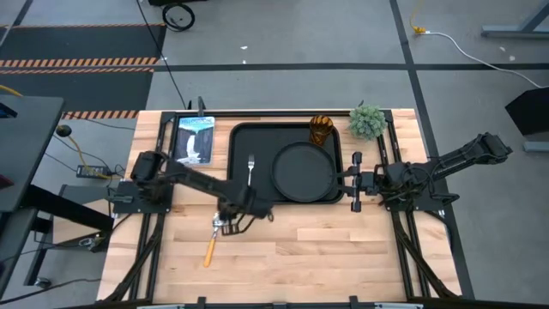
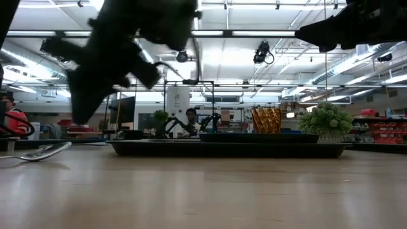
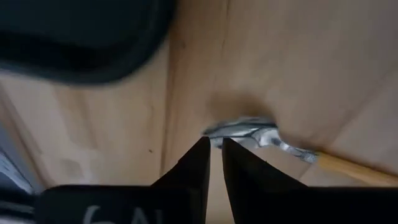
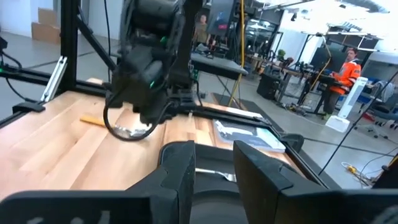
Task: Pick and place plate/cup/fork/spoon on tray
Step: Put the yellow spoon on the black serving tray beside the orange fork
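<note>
High view: the left hand [image 1: 225, 225] hangs over the bare tabletop [image 1: 326, 249] just off the tray's near left corner, right above the bowl end of the spoon [image 1: 211, 244]. In the left wrist view its two fingers [image 3: 189, 168] stand almost together with only a thin slit between them and nothing in it; the spoon's silver bowl [image 3: 244, 131] lies on the wood just past the tips, its yellow-orange handle running away to one side. The tips do not touch the spoon.

The tray [image 1: 249, 193] lies beyond the hand. On it the fork [image 1: 250, 169] rests along the left side, the plate [image 1: 304, 171] sits right of the middle, and the cup [image 1: 321, 130] stands at the far right corner, just behind the plate. A small potted plant [image 1: 368, 121] stands on the tabletop just off that corner, and a booklet [image 1: 195, 139] lies left of the tray.

The right hand [image 1: 354, 181] waits at the tray's right edge beside the plate, fingers parted and empty.
</note>
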`<control>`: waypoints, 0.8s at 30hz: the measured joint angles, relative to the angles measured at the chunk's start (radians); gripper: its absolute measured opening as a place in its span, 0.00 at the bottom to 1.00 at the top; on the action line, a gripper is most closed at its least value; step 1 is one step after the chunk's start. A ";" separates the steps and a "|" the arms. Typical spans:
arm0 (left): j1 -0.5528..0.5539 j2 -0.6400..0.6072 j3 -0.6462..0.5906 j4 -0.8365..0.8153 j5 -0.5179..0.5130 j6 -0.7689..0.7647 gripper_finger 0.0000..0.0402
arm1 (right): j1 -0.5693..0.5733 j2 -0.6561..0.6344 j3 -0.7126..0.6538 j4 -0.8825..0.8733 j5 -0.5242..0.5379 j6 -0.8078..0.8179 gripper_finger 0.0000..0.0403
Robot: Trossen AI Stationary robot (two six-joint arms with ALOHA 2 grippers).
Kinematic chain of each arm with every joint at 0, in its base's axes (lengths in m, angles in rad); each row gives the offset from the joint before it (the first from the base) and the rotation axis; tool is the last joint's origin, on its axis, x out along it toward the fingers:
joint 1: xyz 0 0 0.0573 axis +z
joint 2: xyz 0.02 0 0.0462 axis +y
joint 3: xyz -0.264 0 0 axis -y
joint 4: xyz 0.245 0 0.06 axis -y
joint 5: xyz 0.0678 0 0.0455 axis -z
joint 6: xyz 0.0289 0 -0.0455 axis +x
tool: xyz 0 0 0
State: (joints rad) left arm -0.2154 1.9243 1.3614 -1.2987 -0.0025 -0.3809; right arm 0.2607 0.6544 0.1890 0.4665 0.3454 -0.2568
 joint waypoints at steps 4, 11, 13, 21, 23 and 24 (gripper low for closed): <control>-0.053 -0.088 -0.129 0.049 0.023 -0.123 0.08 | 0.000 -0.002 0.000 0.013 0.000 -0.005 0.29; -0.086 -0.395 -0.356 0.217 0.022 -0.475 0.02 | 0.000 -0.001 0.000 0.032 0.000 -0.006 0.29; -0.104 -0.465 -0.413 0.269 0.022 -0.637 0.05 | 0.000 -0.001 0.000 0.035 0.000 -0.006 0.29; -0.238 -0.501 -0.499 0.446 0.077 -1.012 0.25 | 0.000 -0.001 0.000 0.035 0.000 -0.005 0.29; -0.253 -0.487 -0.502 0.450 0.073 -1.077 0.32 | 0.000 -0.001 0.000 0.036 0.000 -0.008 0.29; -0.260 -0.481 -0.500 0.454 0.076 -1.103 0.35 | 0.000 -0.001 0.000 0.038 0.000 -0.008 0.29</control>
State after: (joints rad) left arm -0.4750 1.4437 0.8613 -0.8451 0.0731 -1.4839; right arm 0.2607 0.6537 0.1890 0.5044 0.3454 -0.2646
